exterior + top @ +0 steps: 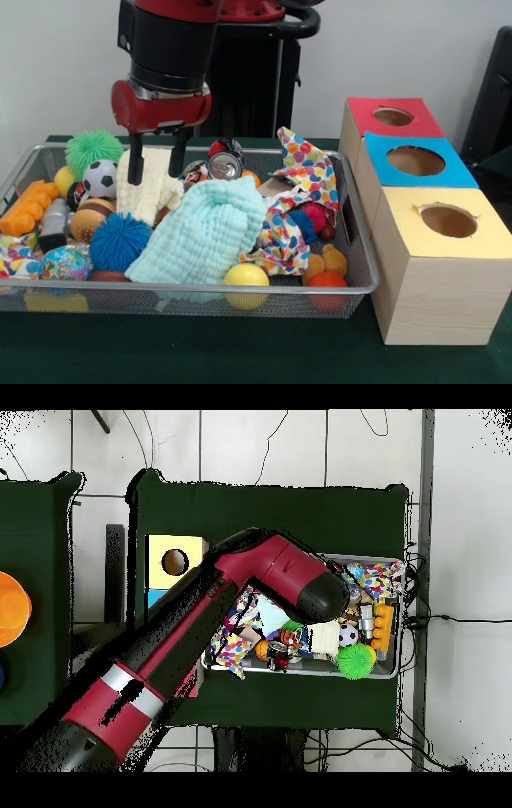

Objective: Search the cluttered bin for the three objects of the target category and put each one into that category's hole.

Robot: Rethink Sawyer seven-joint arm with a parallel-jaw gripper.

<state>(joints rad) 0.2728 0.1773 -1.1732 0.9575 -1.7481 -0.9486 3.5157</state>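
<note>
End effector: I see its jaws parted and empty over the cream cloth.
Bin: left of the boxes.
Bottles: a small grey one visible to me, at the bin's left end.
Risk: descending here snags cloth instead.

— Any room to reach down in the wire bin?

— Little. The gripper hangs with its two fingers spread over a cream cloth; a light blue cloth covers the middle, and a spotted cloth drapes the right end.

— The left end?

— Packed: a green spiky ball, a soccer ball, a blue fuzzy ball, an orange toy.

— Outside it?

— Bare green tabletop in front. Three boxes stand just beside the bin's right end, the blue and red ones' holes blocked from above by the arm.
</note>
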